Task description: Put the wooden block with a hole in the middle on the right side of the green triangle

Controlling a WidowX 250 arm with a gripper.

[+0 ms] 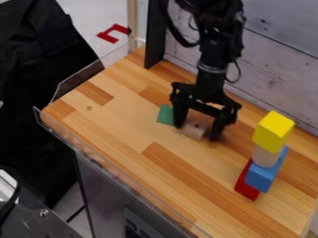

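As we look down at a slant, the widest thing before us is the wooden table (118,135), and the black arm (211,69) hangs over its far part from the top edge. At the arm's lower end, the end effector (197,132) holds its 2 fingers well apart, and we see no grip on anything. Towards the right side of the table rises a mixed stack: a yellow block (272,132) on top, a pale cylinder (265,157) under it, then a blue block (266,173) and a red block (246,184) low down.

What could go wrong, we judge, starts with the finger nearer the green triangle (165,115): it stands so close that a small sideways shift could push the triangle and spoil the placing. If the fingers close off centre, they could drag or turn the small wooden block (195,130) instead of gripping it squarely. A wide swing to the right could also topple the stack.

That wooden block lies low on the table between the 2 fingers, nearer the left finger in our view, with a gap to the other. We cannot tell whether it touches the left finger, nor can we make out its hole. It already sits to the right of the triangle.
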